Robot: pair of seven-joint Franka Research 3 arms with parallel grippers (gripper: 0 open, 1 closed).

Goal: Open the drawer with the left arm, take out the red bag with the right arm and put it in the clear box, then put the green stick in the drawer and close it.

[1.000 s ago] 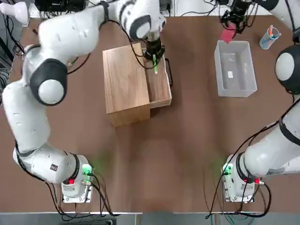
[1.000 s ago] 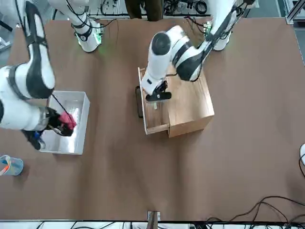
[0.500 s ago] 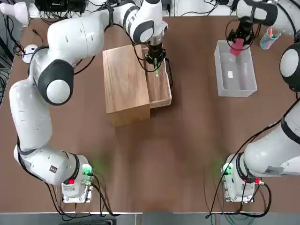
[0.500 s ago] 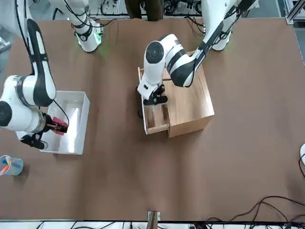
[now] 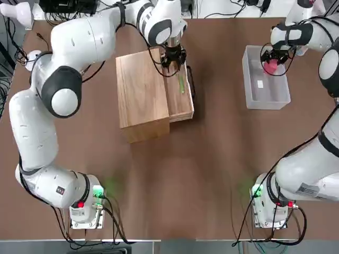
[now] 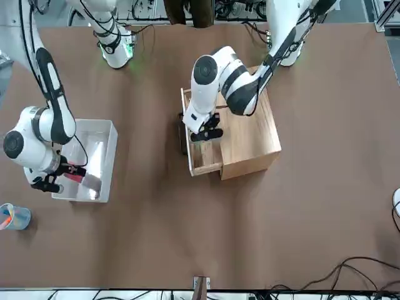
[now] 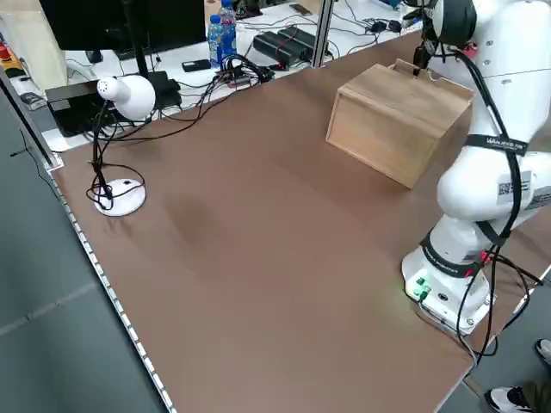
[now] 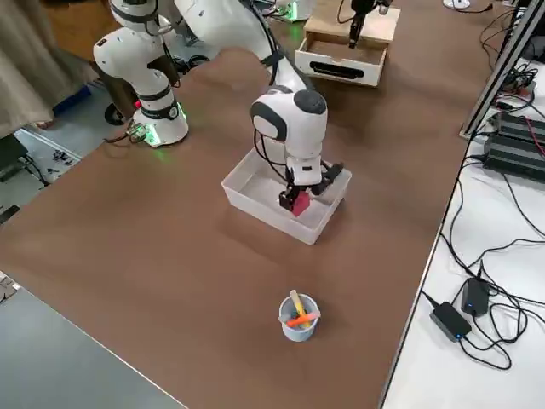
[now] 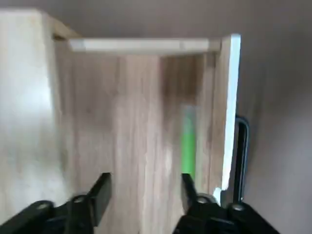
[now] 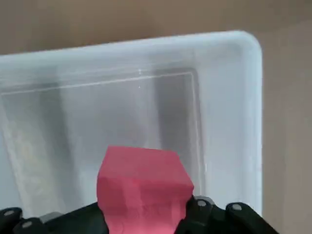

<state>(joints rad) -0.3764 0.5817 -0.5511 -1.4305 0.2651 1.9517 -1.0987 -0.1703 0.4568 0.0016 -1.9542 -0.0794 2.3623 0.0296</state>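
Note:
The drawer [image 5: 179,100] stands pulled out of the light-wood cabinet [image 5: 140,95]. The green stick [image 5: 181,84] lies loose on the drawer floor beside the front panel, also clear in the left wrist view [image 9: 187,141]. My left gripper [image 5: 172,57] hovers over the drawer's far end, open and empty [image 9: 145,184]. My right gripper [image 5: 274,59] is shut on the red bag [image 5: 271,65] and holds it low inside the clear box [image 5: 270,95], at its far end. The right wrist view shows the red bag [image 10: 144,190] between the fingers above the box floor.
A small blue cup [image 8: 298,317] with orange and yellow sticks stands beyond the box, near the table's far right corner. A white desk lamp [image 7: 120,95] sits on the table's left side. Cables run along the far edge.
My left gripper has opened and dropped the green stick into the drawer. My right gripper has carried the red bag from beyond the box's far edge down into the box.

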